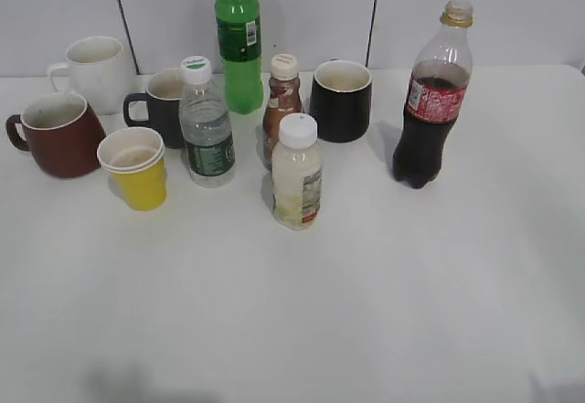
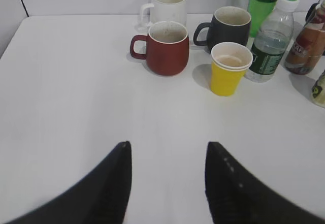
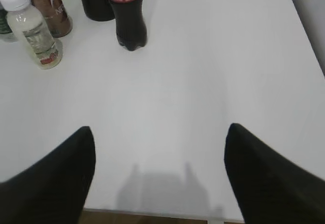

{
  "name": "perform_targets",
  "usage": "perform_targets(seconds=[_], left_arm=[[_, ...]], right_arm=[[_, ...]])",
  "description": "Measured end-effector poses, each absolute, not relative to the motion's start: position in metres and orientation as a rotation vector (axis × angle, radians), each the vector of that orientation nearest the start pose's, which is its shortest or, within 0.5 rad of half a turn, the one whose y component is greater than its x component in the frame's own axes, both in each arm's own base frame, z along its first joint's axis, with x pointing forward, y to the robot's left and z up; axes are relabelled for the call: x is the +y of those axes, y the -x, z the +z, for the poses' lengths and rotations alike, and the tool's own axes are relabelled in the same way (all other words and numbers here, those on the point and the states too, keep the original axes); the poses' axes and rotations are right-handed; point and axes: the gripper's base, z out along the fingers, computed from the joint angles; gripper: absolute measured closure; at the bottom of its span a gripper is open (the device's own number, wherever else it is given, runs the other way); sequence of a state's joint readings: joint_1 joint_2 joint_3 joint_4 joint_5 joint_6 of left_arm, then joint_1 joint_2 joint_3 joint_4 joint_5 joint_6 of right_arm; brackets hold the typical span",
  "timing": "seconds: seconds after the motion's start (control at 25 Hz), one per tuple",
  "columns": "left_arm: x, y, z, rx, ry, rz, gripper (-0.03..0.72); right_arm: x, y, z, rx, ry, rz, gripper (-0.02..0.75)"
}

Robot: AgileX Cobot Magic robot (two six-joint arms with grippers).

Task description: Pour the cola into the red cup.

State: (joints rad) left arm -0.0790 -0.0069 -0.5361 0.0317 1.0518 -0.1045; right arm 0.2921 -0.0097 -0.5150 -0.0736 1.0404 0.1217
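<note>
Cola (image 1: 431,101) upright on the white counter (image 1: 366,312), far right, apart from the other drinks: tall clear bottle, dark liquid filling the lower part, red label with white writing too small to read, tan cap on. Red cup (image 1: 55,134) at far left, squat, handled, pale inside. Left claw (image 2: 167,155) released, holding nothing; right claw (image 3: 160,142) likewise spread wide.
</note>
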Motion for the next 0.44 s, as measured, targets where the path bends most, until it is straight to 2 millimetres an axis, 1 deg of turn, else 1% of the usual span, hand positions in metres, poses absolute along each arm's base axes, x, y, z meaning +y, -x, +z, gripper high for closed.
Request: perform_targets(seconds=[0.44], left_arm=[[0.0032,0.0099,0.2878,1.994,0.027,-0.082,0.325]], right_arm=[[-0.0075,0.0056,0.2832,1.995,0.167,0.182,0.145]])
